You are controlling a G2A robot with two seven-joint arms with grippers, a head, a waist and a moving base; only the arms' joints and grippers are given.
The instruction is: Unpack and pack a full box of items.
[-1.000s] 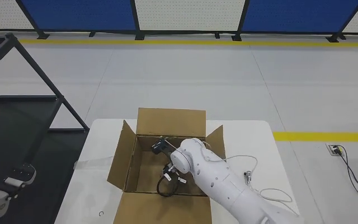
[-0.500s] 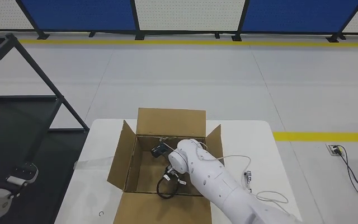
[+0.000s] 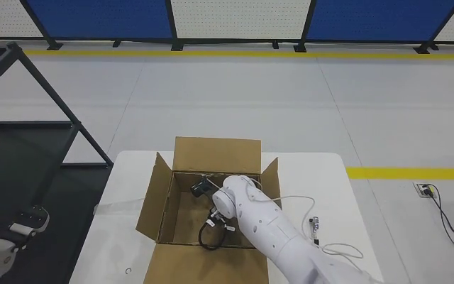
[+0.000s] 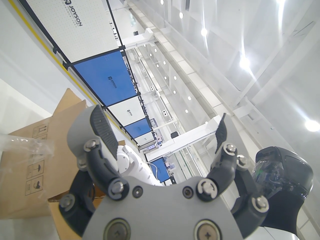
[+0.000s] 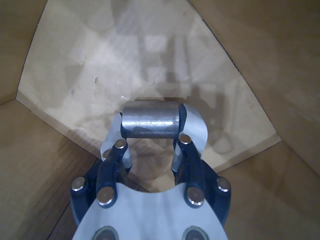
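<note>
An open cardboard box point(image 3: 213, 153) stands on the white table point(image 3: 316, 170). My right arm point(image 3: 245, 209) reaches down into it. In the right wrist view my right gripper point(image 5: 151, 123) is shut on a short metal cylinder point(image 5: 150, 123), held crosswise between its fingers just above the box floor point(image 5: 75, 51). My left gripper point(image 4: 160, 126) is open and empty, pointing up toward the ceiling, far to the left of the cardboard box point(image 4: 27, 161).
A clear plastic bag point(image 4: 25, 143) lies at the box's outer wall. A small metal part point(image 3: 314, 226) and a thin cable point(image 3: 340, 248) lie on the table to the right of the box. A dark frame point(image 3: 42, 106) stands at the left.
My right arm has shifted slightly to the left and deeper into the box. The box has not moved.
</note>
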